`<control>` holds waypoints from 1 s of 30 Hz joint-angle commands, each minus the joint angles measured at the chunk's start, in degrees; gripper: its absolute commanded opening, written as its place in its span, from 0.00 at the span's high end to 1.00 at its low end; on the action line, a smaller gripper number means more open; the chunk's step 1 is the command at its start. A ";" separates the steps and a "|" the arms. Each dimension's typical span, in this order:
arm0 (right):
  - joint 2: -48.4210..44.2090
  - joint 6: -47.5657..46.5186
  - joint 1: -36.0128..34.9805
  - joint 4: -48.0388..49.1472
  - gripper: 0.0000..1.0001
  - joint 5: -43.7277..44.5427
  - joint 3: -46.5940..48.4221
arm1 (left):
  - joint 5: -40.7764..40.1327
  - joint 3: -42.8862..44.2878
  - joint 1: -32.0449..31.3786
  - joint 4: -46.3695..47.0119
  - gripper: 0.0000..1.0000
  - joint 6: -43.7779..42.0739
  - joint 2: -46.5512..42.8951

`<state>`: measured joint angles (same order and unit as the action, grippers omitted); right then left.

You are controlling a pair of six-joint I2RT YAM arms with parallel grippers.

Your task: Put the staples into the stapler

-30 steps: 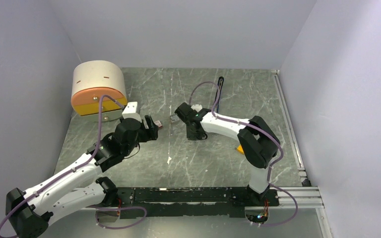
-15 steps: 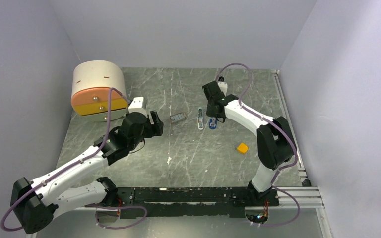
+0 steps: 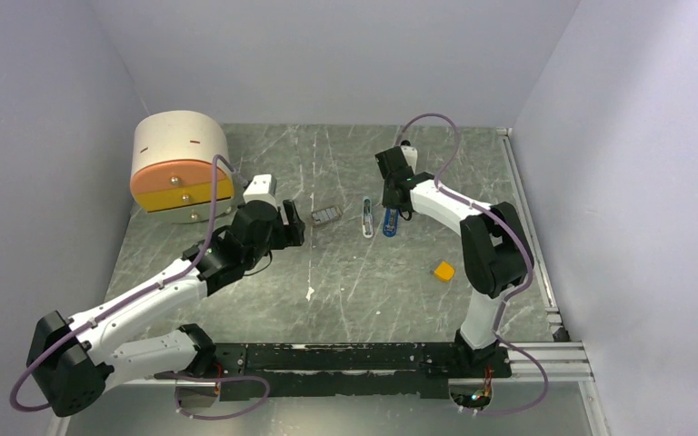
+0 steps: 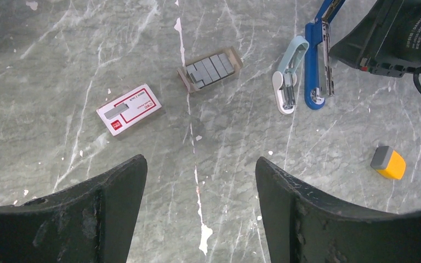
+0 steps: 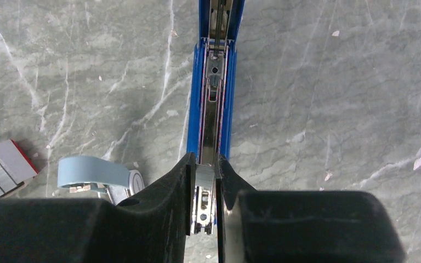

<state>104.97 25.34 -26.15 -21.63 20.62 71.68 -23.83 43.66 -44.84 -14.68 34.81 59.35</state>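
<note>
The stapler [image 5: 214, 82], long, slim and blue, lies flat on a grey marbled table [image 4: 60, 66] toward the far middle, opened so its shiny metal channel faces up. The right gripper [image 5: 204, 166] sits directly over the near end of that channel. Its two black fingers are drawn narrow, pinching a small pale grey metal piece that looks like a staple strip [image 5: 204, 178], lined up with the channel. Whether the strip touches the channel cannot be told.

Just beside the stapler, on its left in the overhead view, lies a short pale-blue piece [image 4: 293, 57], roughly parallel to it, their ends almost meeting. Further left, apart from both, the staples [image 4: 211, 68] rest as ribbed grey blocks side by side in an open brown cardboard tray [image 4: 184, 82]. A small red-and-white box [image 4: 129, 108] lies flat on the table beyond the tray, away from the stapler, not touching the tray.

The left gripper [image 4: 198, 161] hovers above the table near the box and tray, its fingers spread wide with nothing between them.

An orange block [image 4: 389, 163] with a grey end sits alone, well apart on the stapler's right and nearer the arm bases. A rounded cream drawer unit [image 3: 180, 163] with orange and yellow fronts stands at the far left corner.
</note>
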 commanded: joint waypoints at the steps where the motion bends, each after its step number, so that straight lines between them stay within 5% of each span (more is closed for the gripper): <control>1: 0.76 -1.04 0.57 3.44 0.80 2.17 1.31 | -0.14 2.15 -0.16 1.76 0.23 0.18 0.48; 30: 3.27 -4.04 2.26 5.79 0.80 -1.01 1.97 | -0.31 2.22 -0.16 1.84 0.23 0.91 1.85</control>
<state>107.00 22.15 -24.45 -17.17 19.86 72.23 -23.83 43.68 -44.84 -14.55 35.16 61.04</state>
